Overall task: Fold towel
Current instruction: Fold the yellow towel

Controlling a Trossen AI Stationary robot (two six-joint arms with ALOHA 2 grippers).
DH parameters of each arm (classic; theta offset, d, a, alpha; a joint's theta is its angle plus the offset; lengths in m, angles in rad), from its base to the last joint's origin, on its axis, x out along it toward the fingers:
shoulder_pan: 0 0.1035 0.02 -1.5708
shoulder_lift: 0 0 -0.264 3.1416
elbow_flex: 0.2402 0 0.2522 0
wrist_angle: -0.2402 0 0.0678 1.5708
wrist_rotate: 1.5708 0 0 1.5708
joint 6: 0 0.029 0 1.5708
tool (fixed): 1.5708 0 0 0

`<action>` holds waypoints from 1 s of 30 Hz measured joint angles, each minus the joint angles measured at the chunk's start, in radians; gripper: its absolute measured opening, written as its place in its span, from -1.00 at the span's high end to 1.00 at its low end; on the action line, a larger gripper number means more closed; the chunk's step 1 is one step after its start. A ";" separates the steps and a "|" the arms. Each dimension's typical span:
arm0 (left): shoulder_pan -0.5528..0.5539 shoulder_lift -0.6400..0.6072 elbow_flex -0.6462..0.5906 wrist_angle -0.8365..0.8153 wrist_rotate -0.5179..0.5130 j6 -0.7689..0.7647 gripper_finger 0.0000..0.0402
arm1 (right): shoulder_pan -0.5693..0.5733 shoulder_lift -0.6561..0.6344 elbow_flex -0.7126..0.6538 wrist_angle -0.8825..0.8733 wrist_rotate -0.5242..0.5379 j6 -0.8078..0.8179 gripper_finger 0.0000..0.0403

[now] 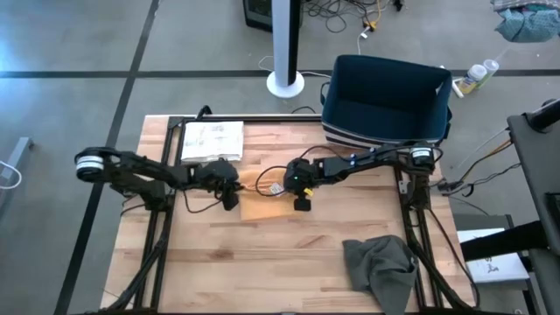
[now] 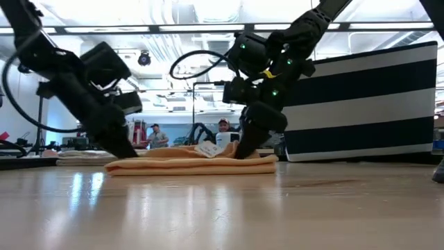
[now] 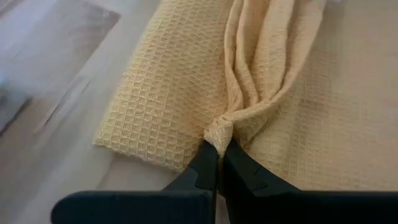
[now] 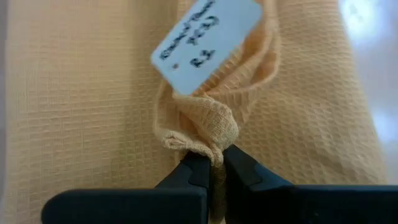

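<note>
Towel fold in progress, both corners pinched at table level.

We see the pale yellow waffle-weave towel (image 1: 262, 206) lying partly folded in the middle of the wooden slat table (image 1: 262, 271), between the two arms. The left gripper (image 3: 219, 152) is clamped on a bunched corner at the towel's left edge; the right gripper (image 4: 211, 158) is clamped on the opposite corner, just under a white printed label tag (image 4: 205, 38). We judge the step in hand to be a corner grasp ahead of the next fold. The next move calls for lifting both corners together, level, and carrying them across without dragging the lower layers. A crumpled grey cloth (image 1: 381, 267) lies well apart.
</note>
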 joint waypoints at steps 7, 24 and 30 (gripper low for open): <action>0.000 -0.021 0.029 0.001 0.144 -0.038 1.00 | -0.003 -0.049 0.014 -0.033 -0.009 -0.009 0.96; 0.070 -0.029 0.090 -0.147 -0.010 0.021 1.00 | -0.100 0.045 0.010 0.048 -0.006 -0.023 0.96; 0.072 0.053 0.094 -0.061 0.023 0.011 1.00 | -0.092 0.032 0.009 0.036 -0.007 -0.009 0.96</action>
